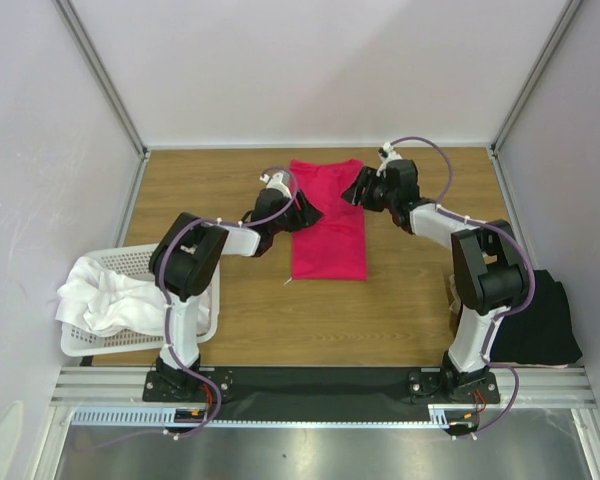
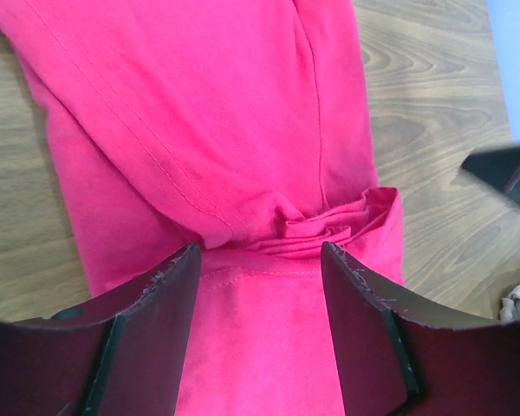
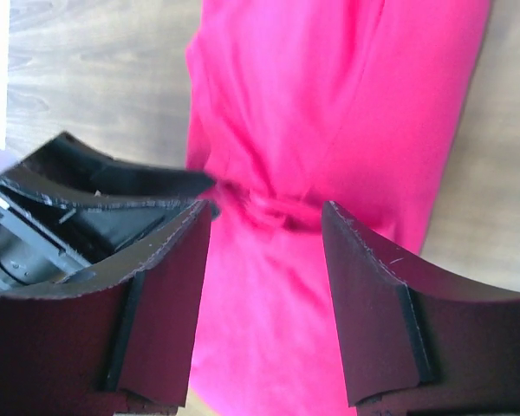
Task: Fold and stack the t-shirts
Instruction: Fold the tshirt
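The crimson-pink t-shirt (image 1: 327, 222) lies on the wooden table as a long folded strip, with a bunched fold near its upper middle (image 2: 316, 227). My left gripper (image 1: 305, 212) is at its left edge, open, jaws spread over the fabric (image 2: 260, 251) and holding nothing. My right gripper (image 1: 358, 187) is at the shirt's upper right edge, open over the fabric (image 3: 264, 212) and empty. White t-shirts (image 1: 100, 295) are piled in the basket at the left. A black t-shirt (image 1: 540, 320) lies at the table's right edge.
The white perforated basket (image 1: 130, 258) stands at the near left by the left arm's base. White walls with metal posts (image 1: 100, 75) close in the table on three sides. The left gripper (image 3: 95, 186) shows close by in the right wrist view.
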You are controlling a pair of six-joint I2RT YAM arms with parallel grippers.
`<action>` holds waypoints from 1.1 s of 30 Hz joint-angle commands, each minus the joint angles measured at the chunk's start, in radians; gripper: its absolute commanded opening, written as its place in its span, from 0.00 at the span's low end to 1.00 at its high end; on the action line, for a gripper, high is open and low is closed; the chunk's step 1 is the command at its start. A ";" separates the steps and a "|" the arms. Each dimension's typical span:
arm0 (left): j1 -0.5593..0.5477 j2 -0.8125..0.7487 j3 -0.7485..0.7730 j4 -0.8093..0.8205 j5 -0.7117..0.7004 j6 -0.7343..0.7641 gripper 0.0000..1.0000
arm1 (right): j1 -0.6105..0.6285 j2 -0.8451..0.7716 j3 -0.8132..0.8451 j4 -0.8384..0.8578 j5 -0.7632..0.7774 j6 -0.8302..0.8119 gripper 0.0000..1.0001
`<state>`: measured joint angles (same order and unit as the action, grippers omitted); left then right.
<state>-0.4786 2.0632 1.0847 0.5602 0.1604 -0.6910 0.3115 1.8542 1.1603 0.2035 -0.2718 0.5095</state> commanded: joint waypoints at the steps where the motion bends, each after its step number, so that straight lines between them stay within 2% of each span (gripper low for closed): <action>1: 0.020 -0.008 0.035 0.055 0.047 -0.022 0.64 | -0.017 0.039 0.084 -0.032 -0.010 -0.130 0.59; 6: 0.038 -0.093 -0.008 0.070 0.091 -0.004 0.66 | -0.020 0.053 0.093 -0.079 -0.024 -0.181 0.59; 8: 0.043 -0.145 -0.012 0.041 0.100 0.051 0.67 | -0.018 0.053 0.087 -0.082 -0.055 -0.241 0.57; 11: 0.043 -0.175 0.024 -0.084 0.129 0.194 0.67 | -0.009 0.056 0.075 -0.092 -0.072 -0.351 0.57; 12: 0.043 -0.184 0.061 -0.173 0.145 0.234 0.67 | -0.006 0.057 0.075 -0.093 -0.072 -0.382 0.56; 15: 0.043 -0.189 0.124 -0.328 0.113 0.385 0.66 | -0.002 0.065 0.076 -0.104 -0.110 -0.477 0.54; 18: 0.044 -0.180 0.165 -0.419 0.091 0.438 0.65 | 0.000 0.082 0.099 -0.121 -0.125 -0.563 0.54; 22: 0.046 -0.134 0.207 -0.483 0.132 0.508 0.64 | 0.000 0.135 0.185 -0.251 -0.141 -0.635 0.51; 26: 0.046 -0.077 0.253 -0.537 0.134 0.509 0.63 | 0.011 0.157 0.226 -0.263 -0.106 -0.635 0.50; 28: 0.046 -0.068 0.259 -0.545 0.134 0.492 0.63 | 0.011 0.193 0.266 -0.330 -0.087 -0.635 0.49; 33: 0.046 -0.026 0.276 -0.546 0.122 0.470 0.64 | 0.002 0.234 0.305 -0.334 0.037 -0.531 0.44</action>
<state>-0.4416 2.0193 1.3079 0.0269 0.2741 -0.2337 0.3168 2.0769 1.4349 -0.1120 -0.3214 -0.0700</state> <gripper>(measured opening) 0.635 0.451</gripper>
